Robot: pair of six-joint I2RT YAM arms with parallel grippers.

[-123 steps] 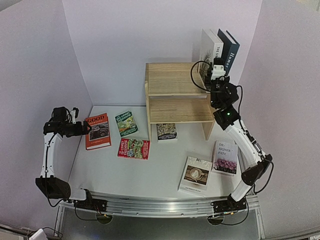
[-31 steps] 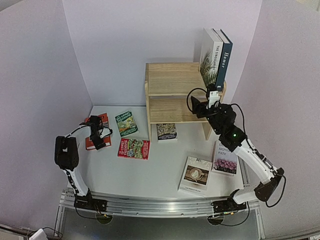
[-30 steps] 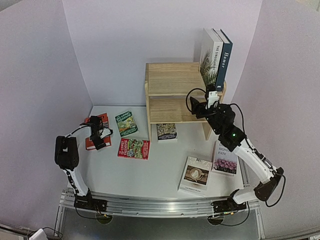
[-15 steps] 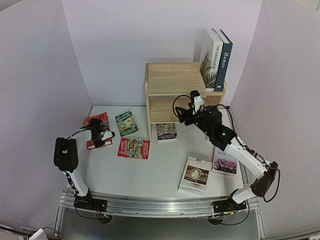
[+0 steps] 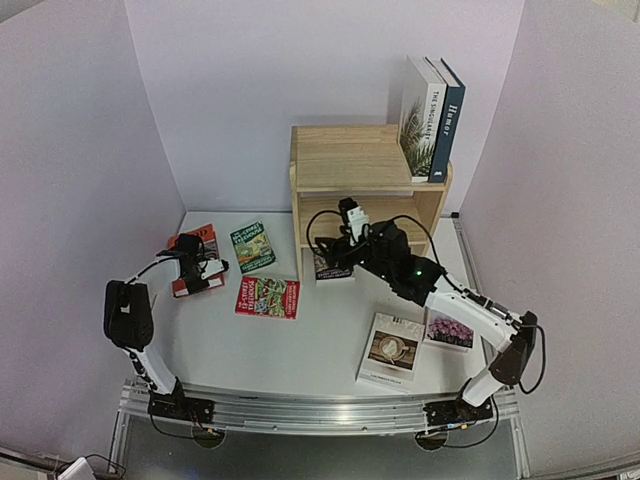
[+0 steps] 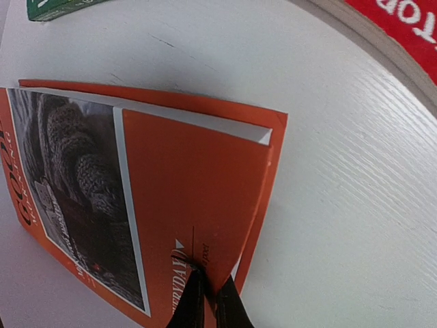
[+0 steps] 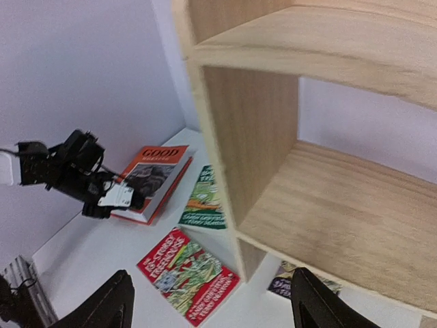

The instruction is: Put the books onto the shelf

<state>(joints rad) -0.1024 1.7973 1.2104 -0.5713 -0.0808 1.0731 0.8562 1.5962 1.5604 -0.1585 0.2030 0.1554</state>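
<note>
a: what can go wrong for the left arm from here?

b: the left pincer [image 6: 208,304] is closed to a thin line on the near edge of the orange "good" book [image 6: 191,198]. it seems to have only the front cover, which stands a little off the pages. if the arm lifts like this, the book may swing open, the cover may bend, or it may slip out and drop back on the counter [image 5: 320,340].

a: and the right arm?

b: the right pincer [image 7: 212,307] is wide open and holds nothing. it hangs before the wooden shelf [image 5: 350,185], over the dark paperback [image 5: 335,270] that lies at the shelf's foot. its arm stretches across the front of the lower tier, so it is probably in the way of the orange book coming there.

a: what else is around?

b: the green paperback [image 5: 252,246] lies just beside the orange book and the red paperback [image 5: 268,297] is near, so a low drag could push them. the coffee-cover book [image 5: 392,350] and the flower-cover book [image 5: 450,328] lie flat under the right arm. the white plant-cover book [image 5: 418,120] and the dark blue "humor" book [image 5: 447,120] stand upright on the shelf top, at its right end. a knock on the shelf could tip them.
</note>
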